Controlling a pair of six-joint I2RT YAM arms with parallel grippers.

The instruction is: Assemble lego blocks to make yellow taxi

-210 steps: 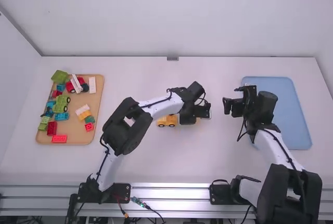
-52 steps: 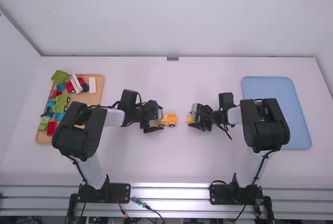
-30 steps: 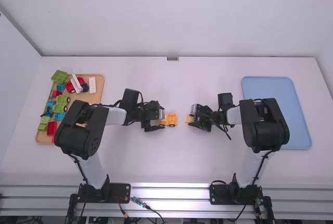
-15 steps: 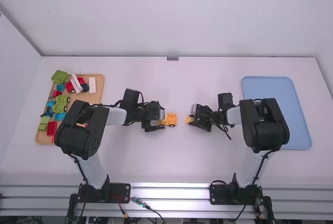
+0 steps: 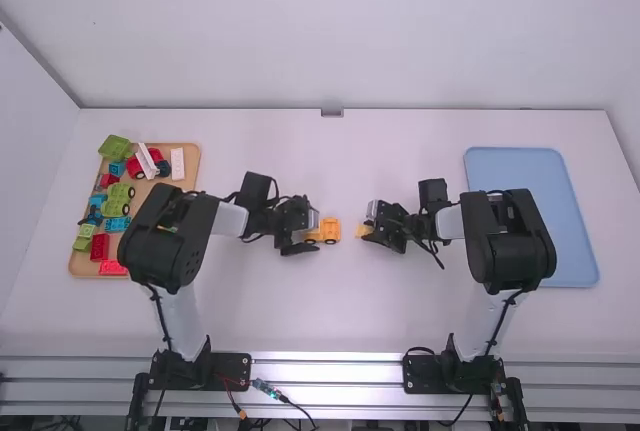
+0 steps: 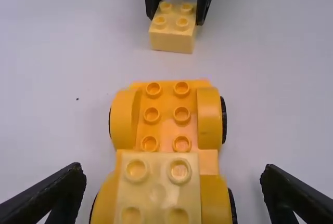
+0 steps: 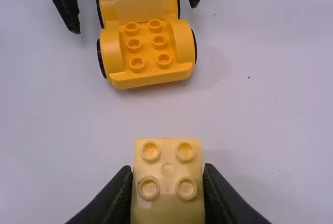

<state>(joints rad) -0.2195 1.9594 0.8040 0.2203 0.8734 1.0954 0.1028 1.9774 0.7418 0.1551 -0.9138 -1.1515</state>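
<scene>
A white table (image 5: 420,311) carries a blue tray (image 5: 530,221) beside its right edge and a tan tray (image 5: 191,175) near its left, stocked with red, green, blue and white pieces (image 5: 118,199). The left end effector (image 5: 311,232) stands spread, its fingers to either side of a yellow wheeled base (image 5: 330,231) roughly midway between the table's left and right edges. The right end effector (image 5: 368,230) pinches a loose pale-yellow block (image 7: 167,180) near the base, apart from it. Another pale-yellow block (image 6: 158,187) sits atop the base.
</scene>
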